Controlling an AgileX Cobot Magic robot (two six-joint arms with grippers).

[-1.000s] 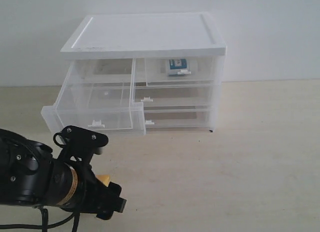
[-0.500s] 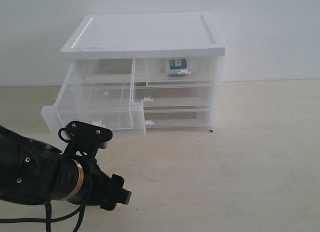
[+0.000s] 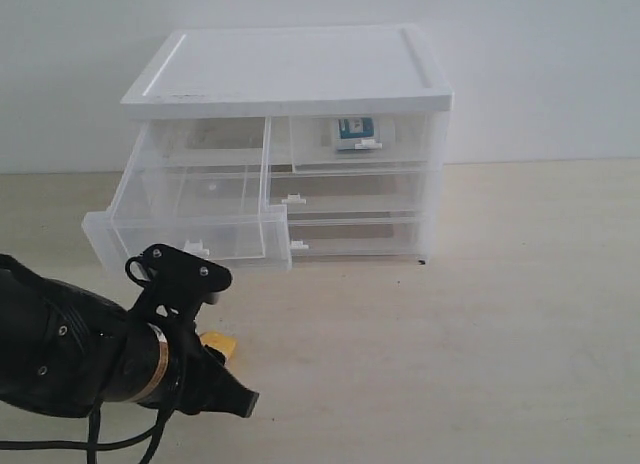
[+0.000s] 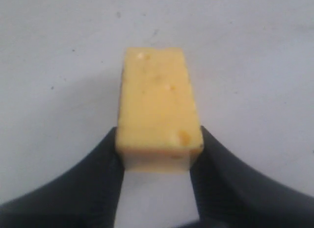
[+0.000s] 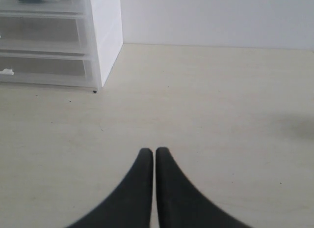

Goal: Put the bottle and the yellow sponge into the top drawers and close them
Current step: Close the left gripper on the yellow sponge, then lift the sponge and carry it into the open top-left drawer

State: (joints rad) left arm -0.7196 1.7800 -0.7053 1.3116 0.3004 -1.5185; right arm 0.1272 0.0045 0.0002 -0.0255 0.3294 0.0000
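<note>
My left gripper (image 4: pixel 158 138) is shut on the yellow sponge (image 4: pixel 157 115), its fingers (image 4: pixel 100 174) pressing on both sides of the block's near end, just over the pale table. In the exterior view a corner of the yellow sponge (image 3: pixel 219 344) peeks out beside the black left arm, in front of the cabinet. The left top drawer (image 3: pixel 190 212) is pulled far out and holds nothing. The right top drawer (image 3: pixel 360 142) is pushed in, with the bottle (image 3: pixel 353 130) showing through its front. My right gripper (image 5: pixel 154 152) is shut on nothing, high over bare table right of the cabinet.
The white-topped cabinet (image 3: pixel 290 69) stands at the back against the wall, with two full-width drawers (image 3: pixel 355 196) shut below. Its right side (image 5: pixel 105 36) shows in the right wrist view. The open drawer's front juts out close above the left arm (image 3: pixel 70 359).
The left arm has shifted a little toward the cabinet and to the right. The sponge was hidden behind it half a second ago and shows again now, slightly higher in the view.
</note>
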